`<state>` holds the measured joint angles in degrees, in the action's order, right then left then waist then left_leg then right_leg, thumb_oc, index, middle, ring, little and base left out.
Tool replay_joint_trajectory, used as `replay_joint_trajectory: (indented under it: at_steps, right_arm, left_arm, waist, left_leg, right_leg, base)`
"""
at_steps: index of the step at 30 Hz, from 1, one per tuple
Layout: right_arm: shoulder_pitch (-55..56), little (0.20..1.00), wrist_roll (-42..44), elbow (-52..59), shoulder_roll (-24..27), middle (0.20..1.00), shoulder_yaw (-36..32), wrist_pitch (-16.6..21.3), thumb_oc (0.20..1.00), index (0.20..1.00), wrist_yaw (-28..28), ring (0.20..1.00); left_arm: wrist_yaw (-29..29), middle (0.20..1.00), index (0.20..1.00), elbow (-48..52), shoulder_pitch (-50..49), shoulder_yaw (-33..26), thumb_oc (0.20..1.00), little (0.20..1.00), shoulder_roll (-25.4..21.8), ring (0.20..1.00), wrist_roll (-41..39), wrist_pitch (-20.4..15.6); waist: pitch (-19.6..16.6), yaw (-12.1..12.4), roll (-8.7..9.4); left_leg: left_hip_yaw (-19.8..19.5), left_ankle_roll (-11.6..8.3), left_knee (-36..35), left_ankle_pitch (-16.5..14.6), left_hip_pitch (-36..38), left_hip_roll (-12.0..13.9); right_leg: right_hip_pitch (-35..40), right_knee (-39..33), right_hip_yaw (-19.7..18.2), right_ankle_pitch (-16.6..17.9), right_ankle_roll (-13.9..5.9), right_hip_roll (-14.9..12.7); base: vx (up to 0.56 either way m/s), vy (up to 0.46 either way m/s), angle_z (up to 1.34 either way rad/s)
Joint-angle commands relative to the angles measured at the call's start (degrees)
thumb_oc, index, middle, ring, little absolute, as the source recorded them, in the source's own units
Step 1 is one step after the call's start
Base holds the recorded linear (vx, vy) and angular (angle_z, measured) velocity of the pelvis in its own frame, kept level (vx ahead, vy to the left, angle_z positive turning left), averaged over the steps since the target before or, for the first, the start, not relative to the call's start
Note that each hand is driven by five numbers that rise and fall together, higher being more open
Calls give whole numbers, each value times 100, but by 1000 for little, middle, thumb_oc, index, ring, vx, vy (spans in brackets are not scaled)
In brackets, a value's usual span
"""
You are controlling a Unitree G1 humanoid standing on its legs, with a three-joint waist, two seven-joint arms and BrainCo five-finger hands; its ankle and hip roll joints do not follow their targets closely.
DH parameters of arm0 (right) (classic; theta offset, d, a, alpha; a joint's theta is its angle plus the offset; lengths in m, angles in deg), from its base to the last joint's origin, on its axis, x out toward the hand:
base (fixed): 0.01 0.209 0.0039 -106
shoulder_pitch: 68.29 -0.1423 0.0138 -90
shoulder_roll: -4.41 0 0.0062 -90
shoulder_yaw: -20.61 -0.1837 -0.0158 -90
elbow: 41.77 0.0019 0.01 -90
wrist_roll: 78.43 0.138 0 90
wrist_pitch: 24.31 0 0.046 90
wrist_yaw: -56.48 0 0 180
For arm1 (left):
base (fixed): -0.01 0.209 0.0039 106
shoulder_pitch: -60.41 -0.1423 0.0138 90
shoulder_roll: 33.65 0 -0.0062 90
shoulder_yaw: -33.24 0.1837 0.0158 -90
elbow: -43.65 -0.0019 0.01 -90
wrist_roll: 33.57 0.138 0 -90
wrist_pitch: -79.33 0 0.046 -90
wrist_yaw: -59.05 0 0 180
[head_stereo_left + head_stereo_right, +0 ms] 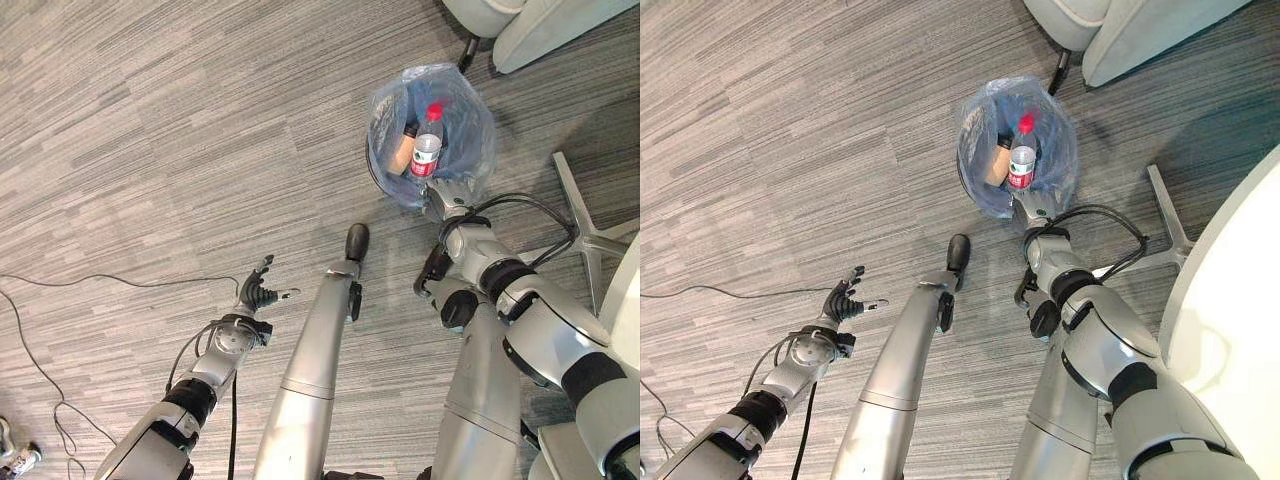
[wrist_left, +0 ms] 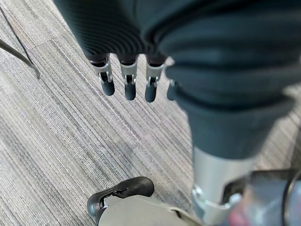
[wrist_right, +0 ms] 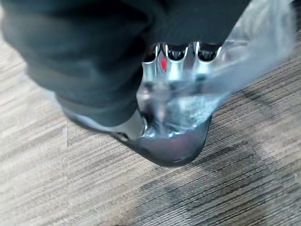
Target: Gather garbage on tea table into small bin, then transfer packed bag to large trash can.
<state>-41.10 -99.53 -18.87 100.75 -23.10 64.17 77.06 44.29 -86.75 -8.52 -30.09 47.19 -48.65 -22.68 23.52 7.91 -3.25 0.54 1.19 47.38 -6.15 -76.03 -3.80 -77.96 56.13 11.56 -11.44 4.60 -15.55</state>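
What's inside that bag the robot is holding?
A clear water bottle with a red cap and a tan bottle show inside the blue plastic bag. Anything beneath them is hidden.

Left hand free and spread, right hand reaching forward into plastic

The left arm comes in low on the robot's left, wrist raised, its left hand (image 1: 262,296) open in the air with fingers (image 2: 128,84) straight and thumb held apart, gripping nothing. The right arm stretches forward, bent at the elbow, and the right hand (image 3: 175,75) reaches into the rim of a clear bag (image 1: 470,165); its fingertips are hidden behind the film, so its grip cannot be made out.
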Motion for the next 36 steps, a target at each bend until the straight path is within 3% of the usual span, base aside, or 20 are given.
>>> replay_joint_trajectory:
  at_steps: [1,5,8,11,15,17,18,26,28,33,36]
  right_arm:
    - [-54,200,305,260,120,200,-35,156,200,200,142,200]
    - [154,200,665,826,99,200,-442,256,200,200,223,200]
    - [656,200,1344,1849,9,200,-1077,488,200,200,218,200]
    - [1439,200,2060,3115,-184,200,-1610,838,200,200,-55,200]
    - [2154,200,2566,4059,-346,200,-1801,1056,200,200,-413,200]
    - [2800,200,2939,4846,-464,200,-1899,1194,200,200,-756,200]
    - [2800,200,2939,4846,-464,200,-1899,1194,200,200,-756,200]
    - [3756,200,3335,6073,-469,200,-1902,1308,200,200,-1466,200]
    - [4112,200,3330,6512,-304,200,-1973,1291,200,200,-1683,200]
    - [4309,200,3453,6843,-292,200,-2066,1310,200,200,-1817,200]
    - [4377,200,3362,6900,-208,200,-2247,1357,200,200,-1760,200]
  left_arm:
    - [-31,1000,1000,169,-163,-195,1000,1000,-21,1000,-5,-47]
    - [-28,1000,1000,126,-178,-318,1000,1000,-4,1000,56,10]
    - [-22,1000,1000,111,-275,-527,1000,1000,-9,1000,129,80]
    - [52,1000,1000,134,-518,-762,1000,1000,8,1000,256,177]
    - [120,1000,1000,213,-814,-935,1000,1000,26,1000,321,232]
    - [191,1000,1000,383,-1162,-1104,1000,1000,63,1000,315,245]
    - [191,1000,1000,383,-1162,-1104,1000,1000,63,1000,315,245]
    - [378,1000,1000,685,-2008,-1377,1000,1000,187,1000,422,291]
    - [496,1000,1000,969,-2383,-1496,1000,1000,157,1000,580,325]
    - [567,1000,1000,1196,-2653,-1624,1000,1000,120,1000,645,369]
    - [574,1000,1000,1206,-2553,-1690,1000,1000,63,1000,654,376]
  waist:
    - [86,-24,-98]
    - [35,-73,-40]
    - [-7,-163,55]
    - [-91,-281,183]
    - [-145,-375,299]
    - [-274,-452,395]
    - [-271,-452,394]
    - [-901,-563,588]
    - [-1235,-594,654]
    - [-1385,-563,695]
    - [-1279,-608,633]
  left_leg:
    - [126,26,-657,-190,601,-126]
    - [86,-2,-1096,-91,1074,-21]
    - [76,-40,-1647,15,1781,67]
    - [60,-73,-2233,97,2672,106]
    - [74,-88,-2785,184,3632,150]
    - [126,-58,-3307,401,4496,185]
    - [125,-58,-3309,402,4501,186]
    - [292,-80,-4205,440,6188,278]
    - [388,-64,-4559,437,6735,277]
    - [504,-48,-4900,473,7251,306]
    - [364,-38,-4768,597,7070,428]
  right_leg:
    - [846,-263,-427,-806,-336,233]
    - [1285,-671,-345,-650,-434,348]
    - [1978,-1209,-201,-429,-551,457]
    - [2807,-1799,-92,-203,-674,536]
    - [3726,-2451,-40,36,-775,598]
    - [4623,-3112,72,382,-810,650]
    - [4628,-3114,73,383,-810,650]
    - [6290,-4197,39,617,-1007,788]
    - [6805,-4638,-29,728,-1079,892]
    - [7124,-4745,-195,775,-1156,971]
    - [6945,-3902,-690,545,-1187,1184]
  base:
    - [-36,-15,-12]
    - [-54,-25,-9]
    - [-64,-19,-9]
    - [-18,-17,-13]
    - [45,24,-11]
    - [22,60,-13]
    - [4,54,-15]
    - [107,49,-12]
    - [170,88,-28]
    - [43,26,-22]
    - [-168,-76,-10]
